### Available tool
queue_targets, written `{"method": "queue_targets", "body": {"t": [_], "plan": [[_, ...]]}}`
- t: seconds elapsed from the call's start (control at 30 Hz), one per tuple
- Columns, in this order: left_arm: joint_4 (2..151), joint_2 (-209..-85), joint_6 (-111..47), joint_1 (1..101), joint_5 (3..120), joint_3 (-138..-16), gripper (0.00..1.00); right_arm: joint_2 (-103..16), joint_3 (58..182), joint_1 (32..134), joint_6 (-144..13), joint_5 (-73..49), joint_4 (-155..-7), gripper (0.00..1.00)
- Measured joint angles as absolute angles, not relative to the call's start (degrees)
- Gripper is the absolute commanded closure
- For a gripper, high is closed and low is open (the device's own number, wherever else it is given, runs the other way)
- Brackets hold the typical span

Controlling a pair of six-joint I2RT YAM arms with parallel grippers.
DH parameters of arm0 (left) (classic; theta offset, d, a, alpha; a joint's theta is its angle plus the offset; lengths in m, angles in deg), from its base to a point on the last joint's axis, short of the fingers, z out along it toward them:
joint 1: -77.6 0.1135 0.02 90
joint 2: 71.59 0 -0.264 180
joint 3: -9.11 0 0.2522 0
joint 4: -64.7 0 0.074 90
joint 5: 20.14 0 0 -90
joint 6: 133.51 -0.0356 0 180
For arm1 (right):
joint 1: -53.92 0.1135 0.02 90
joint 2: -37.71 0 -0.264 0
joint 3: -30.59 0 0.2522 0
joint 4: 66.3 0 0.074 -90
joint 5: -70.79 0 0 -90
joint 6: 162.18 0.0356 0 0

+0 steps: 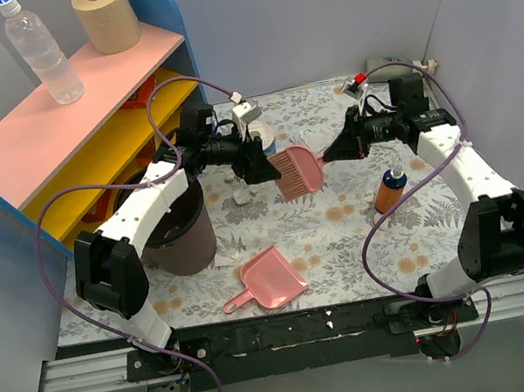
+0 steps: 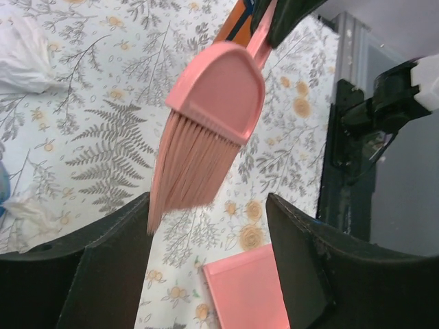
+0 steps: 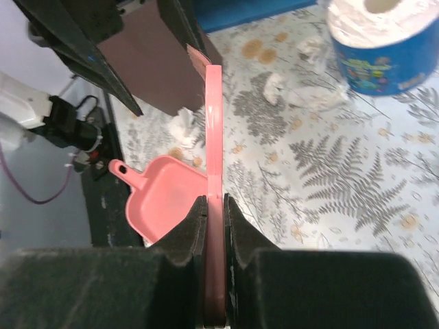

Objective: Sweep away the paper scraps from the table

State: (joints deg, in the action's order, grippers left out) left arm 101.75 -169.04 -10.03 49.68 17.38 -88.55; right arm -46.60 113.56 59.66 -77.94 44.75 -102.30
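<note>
My right gripper (image 1: 332,152) is shut on the handle of a pink brush (image 1: 296,172) and holds it above the table (image 1: 350,231). In the right wrist view the handle (image 3: 214,123) runs straight out from the closed jaws (image 3: 214,212). My left gripper (image 1: 262,167) is open and empty, right beside the bristles (image 2: 192,171), which hang just ahead of its fingers (image 2: 206,260). White paper scraps lie under and left of the brush (image 1: 240,200) (image 2: 24,55) (image 3: 182,127). A pink dustpan (image 1: 268,278) lies flat near the front edge.
A brown bin (image 1: 182,232) stands at the left beside the blue-sided shelf (image 1: 76,117). A blue-wrapped toilet roll (image 3: 384,48) stands behind the brush. An orange bottle (image 1: 390,190) stands on the right. Purple cables loop around both arms.
</note>
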Motion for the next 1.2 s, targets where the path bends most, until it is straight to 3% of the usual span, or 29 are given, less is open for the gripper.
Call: {"method": "queue_targets", "body": {"t": [0.23, 0.37, 0.53, 0.83, 1.2], "plan": [[115.65, -165.81, -29.11, 48.67, 21.9, -88.02, 0.34, -37.42, 111.79, 59.92, -80.52, 22.7, -106.91, 0.99], [123.43, -160.74, -40.06, 45.94, 25.07, -79.94, 0.34, -32.59, 108.45, 59.77, -80.17, 16.27, -106.05, 0.99], [127.95, -154.29, -45.97, 40.37, 30.34, -68.07, 0.37, -29.14, 102.72, 59.77, -79.38, 14.83, -104.87, 0.99], [126.03, -150.24, -42.62, 38.86, 41.55, -60.55, 0.39, -26.98, 101.43, 59.77, -80.91, 15.46, -105.71, 0.99], [133.61, -146.7, -50.23, 38.73, 41.16, -57.49, 0.34, -26.47, 101.45, 59.77, -84.41, 18.04, -107.15, 0.99]]}}
